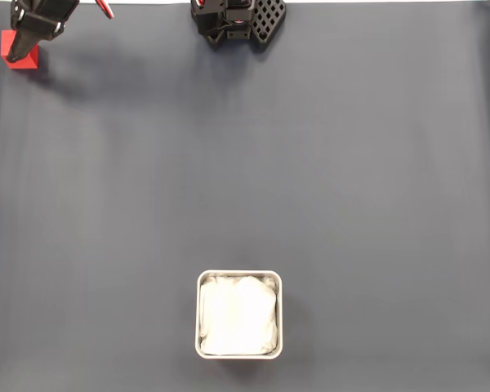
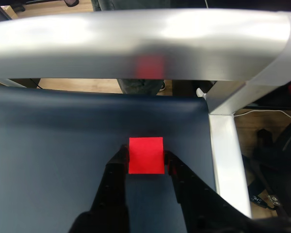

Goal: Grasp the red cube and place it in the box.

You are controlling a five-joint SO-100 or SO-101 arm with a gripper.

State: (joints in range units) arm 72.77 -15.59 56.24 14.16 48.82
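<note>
The red cube rests on the dark grey mat at the far top-left corner of the fixed view. My gripper is down over it. In the wrist view the red cube sits squarely between the two black fingers, which press against its left and right faces, so the gripper is shut on it. The box, white-rimmed with a white cloth lining, stands at the bottom centre of the fixed view, far from the cube.
The arm's black base sits at the top centre of the mat. A silver metal frame rail and its upright post run close behind and to the right of the cube, along the mat's edge.
</note>
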